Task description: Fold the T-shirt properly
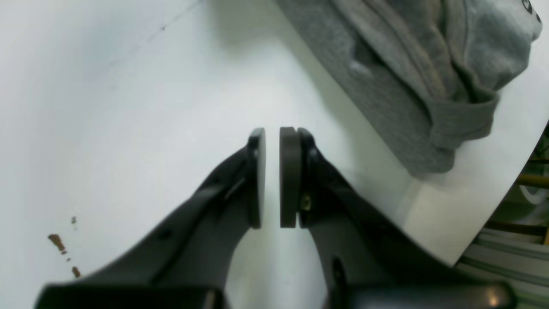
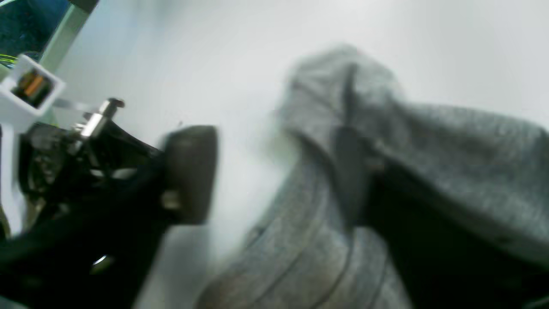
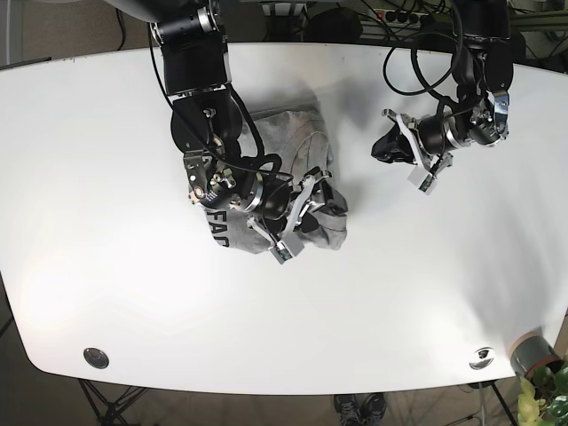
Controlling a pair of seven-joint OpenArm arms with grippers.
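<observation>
Grey T-shirt (image 3: 284, 186) is seen bunched at mid desk (image 3: 106, 266), w/ lettering at its near-left edge. Right pincer (image 3: 311, 200) is set over the shirt's near-right part; fabric is draped on one finger, jaws spread, grip can't be told. Left pincer (image 1: 272, 178), nearly closed w/ nothing between, is held apart, right of shirt.

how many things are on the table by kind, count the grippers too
Grey T-shirt: 1
Grippers: 2, the left gripper and the right gripper
Round metal discs near the table's front edge: 2
Total: 5
</observation>
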